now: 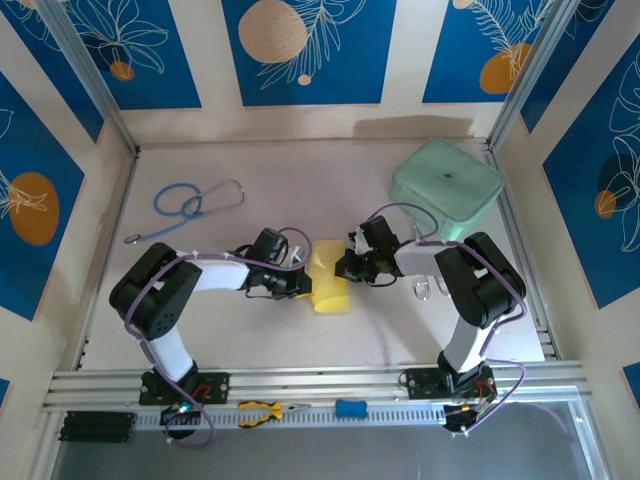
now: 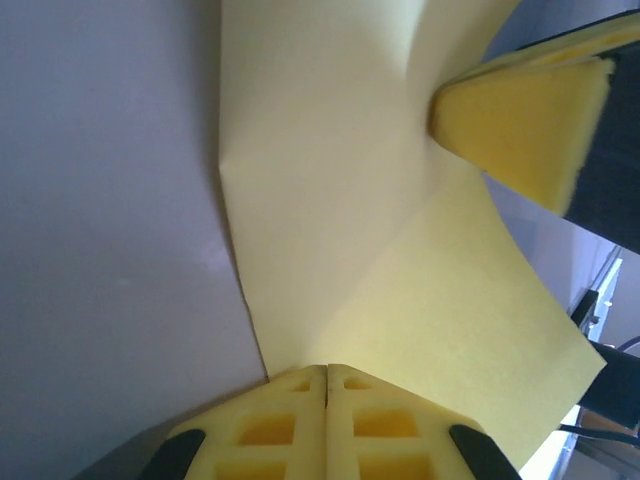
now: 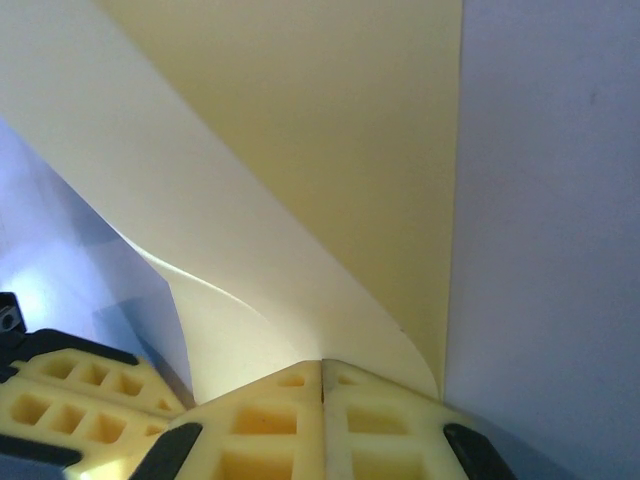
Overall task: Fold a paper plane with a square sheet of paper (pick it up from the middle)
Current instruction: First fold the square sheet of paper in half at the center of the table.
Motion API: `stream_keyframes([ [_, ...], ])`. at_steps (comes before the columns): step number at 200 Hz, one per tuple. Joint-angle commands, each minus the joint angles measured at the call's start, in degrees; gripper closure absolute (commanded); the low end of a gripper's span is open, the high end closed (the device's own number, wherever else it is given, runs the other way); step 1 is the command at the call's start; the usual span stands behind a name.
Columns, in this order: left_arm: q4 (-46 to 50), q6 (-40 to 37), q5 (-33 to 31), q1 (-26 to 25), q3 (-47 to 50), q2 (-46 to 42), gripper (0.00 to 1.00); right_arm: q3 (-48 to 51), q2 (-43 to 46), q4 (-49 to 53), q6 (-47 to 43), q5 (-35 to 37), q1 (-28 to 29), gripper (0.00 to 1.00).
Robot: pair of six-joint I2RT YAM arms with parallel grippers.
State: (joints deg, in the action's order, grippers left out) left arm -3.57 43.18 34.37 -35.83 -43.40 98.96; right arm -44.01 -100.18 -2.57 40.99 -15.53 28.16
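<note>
Between the two arms, at the near middle of the counter (image 1: 250,170), the sheet of paper (image 1: 331,283) is caught from both sides.

The left hand (image 1: 296,283) is clamped on the paper's left edge. In its wrist view the two fingers (image 2: 280,425) meet flat, with the paper's edge nipped in the seam. From that pinch the sheet fans out, and a soft crease runs up it.

The paper itself bows in a loose curve and does not lie flat. I judge it very light and limp: it sags wherever it is unsupported, takes a crease at the slightest press, and could tear if the hands drew apart hard. The surface looks smooth, so a shallow bite may slip.

The right hand (image 1: 352,268) is closed on the opposite edge in the same way, fingertips (image 3: 365,420) together and paper rising from between them.

The best hold looks to be midway along each side edge, deep enough that the pads cover paper fully. The pull should be gentle and even so that any fold lands straight.
</note>
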Motion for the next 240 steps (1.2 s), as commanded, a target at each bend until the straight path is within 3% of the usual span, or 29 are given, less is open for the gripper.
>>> stream_keyframes([
  [1,0.0,2.8,2.5,-0.6,-1.3,-2.1,1.00,2.8,-1.1,5.3,0.3,3.9,0.2,1.00],
  [68,-3.5,5.5,4.4,-2.3,0.3,0.6,1.00,3.1,-1.0,5.2,0.4,4.0,0.2,1.00],
  [147,1.8,1.3,1.0,-2.4,6.5,1.1,1.00,3.5,-1.0,4.7,0.7,4.2,0.1,1.00],
  [203,2.2,2.8,1.0,-2.4,3.2,-6.0,1.00,3.3,-0.9,5.0,0.7,4.3,0.2,1.00],
  [240,-2.6,6.3,1.0,-2.4,-0.2,-3.7,0.98,3.3,-0.7,5.3,0.7,4.4,0.3,1.00],
])
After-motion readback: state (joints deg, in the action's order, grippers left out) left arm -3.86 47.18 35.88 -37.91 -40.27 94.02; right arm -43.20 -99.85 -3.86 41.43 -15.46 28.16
